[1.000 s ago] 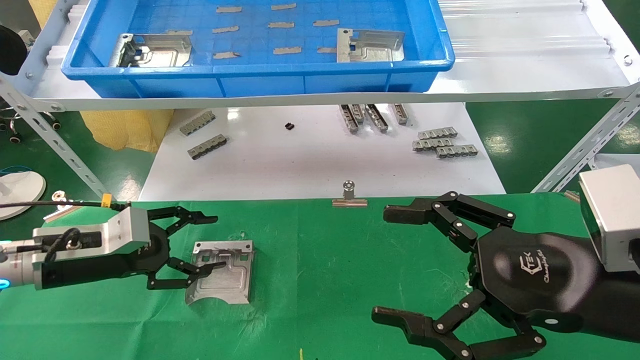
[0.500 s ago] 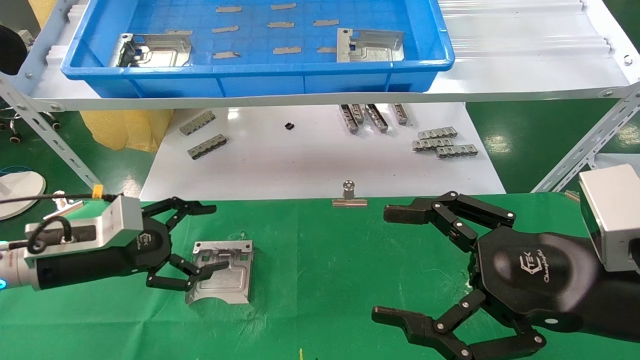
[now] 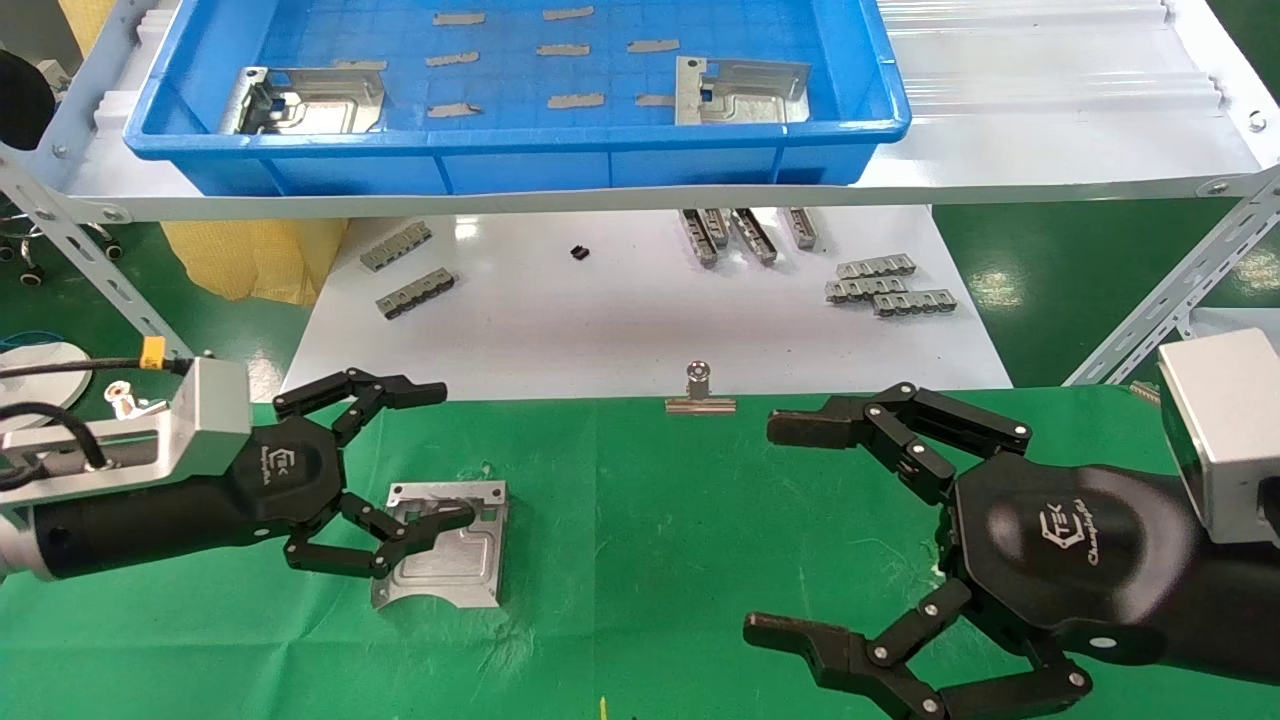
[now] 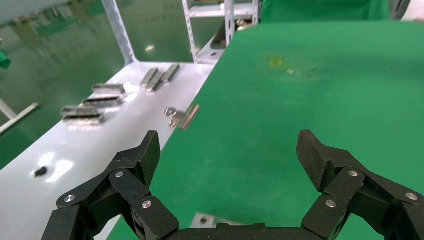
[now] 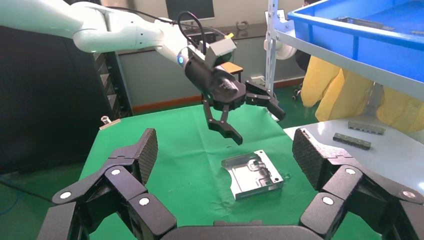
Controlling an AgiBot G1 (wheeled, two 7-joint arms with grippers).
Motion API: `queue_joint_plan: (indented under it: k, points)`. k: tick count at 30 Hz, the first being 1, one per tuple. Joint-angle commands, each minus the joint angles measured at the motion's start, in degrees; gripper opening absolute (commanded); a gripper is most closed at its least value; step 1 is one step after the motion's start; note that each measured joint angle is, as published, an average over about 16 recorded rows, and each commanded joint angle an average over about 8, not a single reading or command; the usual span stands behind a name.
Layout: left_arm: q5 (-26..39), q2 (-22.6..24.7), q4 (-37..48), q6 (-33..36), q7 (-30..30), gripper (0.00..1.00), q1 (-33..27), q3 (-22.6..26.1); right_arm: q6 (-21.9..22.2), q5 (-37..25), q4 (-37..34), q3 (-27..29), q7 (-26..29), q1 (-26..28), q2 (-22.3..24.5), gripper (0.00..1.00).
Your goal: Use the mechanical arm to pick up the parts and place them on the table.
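One silver part (image 3: 445,555) lies flat on the green-cloth table (image 3: 650,520); it also shows in the right wrist view (image 5: 252,174), and its corner shows in the left wrist view (image 4: 205,220). My left gripper (image 3: 445,455) is open and empty, raised high above the table. It also shows in the right wrist view (image 5: 257,125) and in its own view (image 4: 229,150). My right gripper (image 3: 775,530) is open and empty over the cloth at the right (image 5: 225,150). Two more parts (image 3: 305,100) (image 3: 740,92) lie in the blue tray (image 3: 520,150).
The blue tray stands on a white shelf (image 3: 1050,100) at the back. Grey slotted strips (image 3: 890,285) (image 3: 410,270) lie on the glossy white tabletop under it. A binder clip (image 3: 699,392) holds the cloth's far edge. Slanted metal shelf struts (image 3: 1170,290) stand at both sides.
My left gripper has risen and drawn back to the left, turning its palm upward. The part stays on the cloth. The right arm has not moved.
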Motion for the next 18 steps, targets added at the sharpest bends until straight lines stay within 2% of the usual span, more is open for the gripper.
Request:
queue_joint_plan:
  k: [1, 18]
  points:
    - [-0.50, -0.66, -2.52, -0.18, -1.91, 1.00, 1.01, -1.01, 0.00, 0.00, 0.00, 0.00, 0.00, 0.00, 0.00, 1.00]
    - [-4.79, -6.23, -23.94, -1.70, -18.15, 1.00, 9.57, -9.61, 0.00, 0.00, 0.00, 0.00, 0.00, 0.00, 0.00, 1.00]
